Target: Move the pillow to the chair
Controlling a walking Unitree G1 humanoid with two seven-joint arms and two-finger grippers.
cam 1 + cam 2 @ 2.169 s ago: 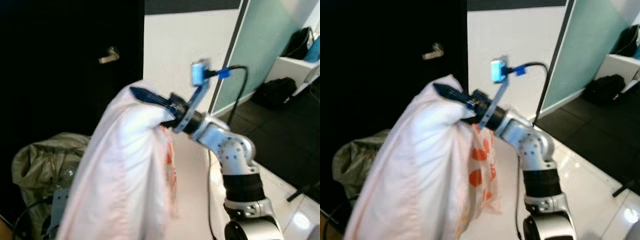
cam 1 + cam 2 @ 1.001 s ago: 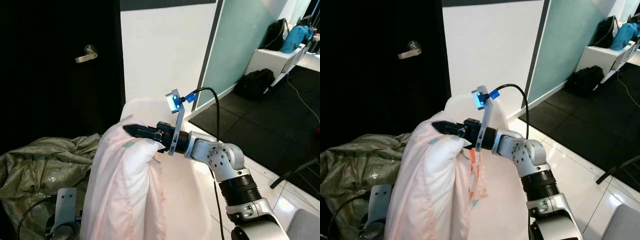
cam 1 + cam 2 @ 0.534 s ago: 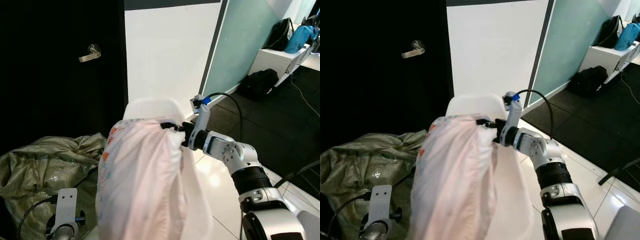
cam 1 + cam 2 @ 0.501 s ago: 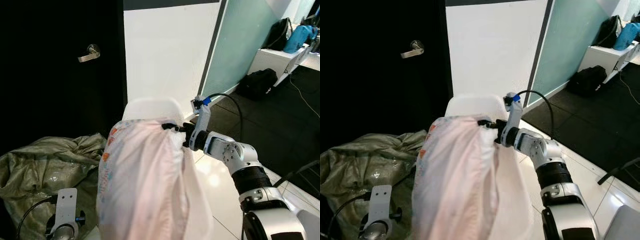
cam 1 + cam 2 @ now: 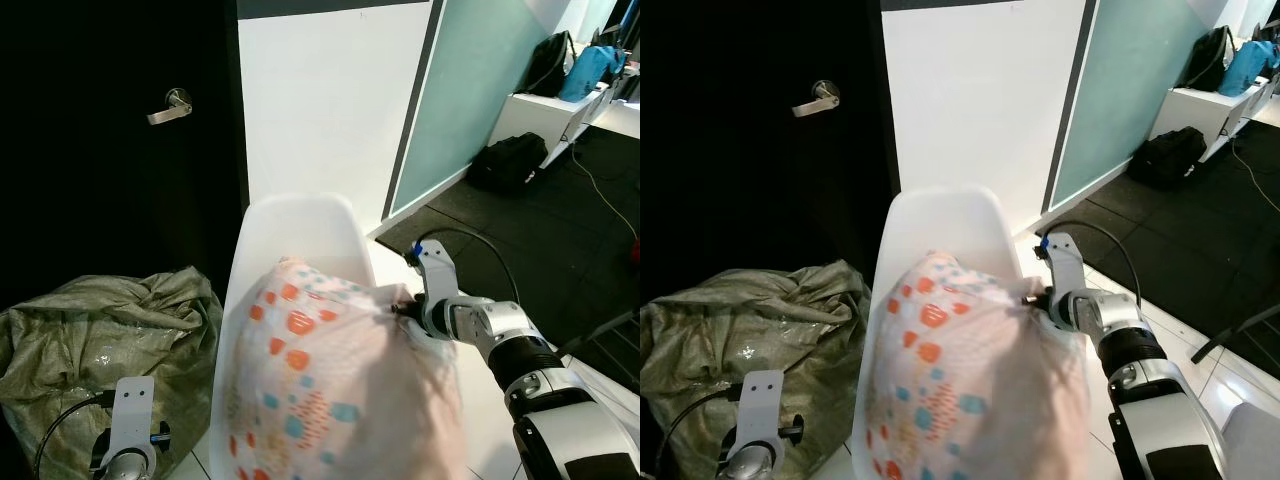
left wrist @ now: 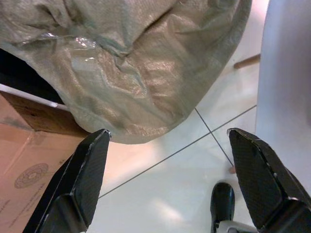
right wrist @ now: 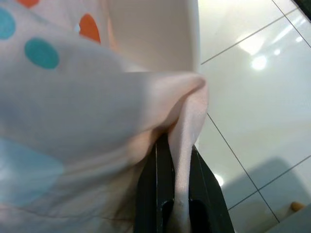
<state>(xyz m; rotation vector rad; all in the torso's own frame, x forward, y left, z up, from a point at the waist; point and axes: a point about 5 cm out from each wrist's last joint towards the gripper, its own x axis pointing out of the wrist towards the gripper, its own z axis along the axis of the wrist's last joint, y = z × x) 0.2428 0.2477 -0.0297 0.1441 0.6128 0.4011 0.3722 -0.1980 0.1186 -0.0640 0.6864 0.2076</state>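
Now pillow (image 5: 330, 390) lies on chair (image 5: 290, 225) seat, toward its right edge. Right gripper (image 7: 175, 145) pinches a corner fold; left gripper (image 6: 170, 165) spread, idle. Soft, light, limp: corner hold suffices.

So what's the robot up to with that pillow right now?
Right gripper shut on pillow, over white chair. Left gripper open, idle near green sack. Nothing in the way.
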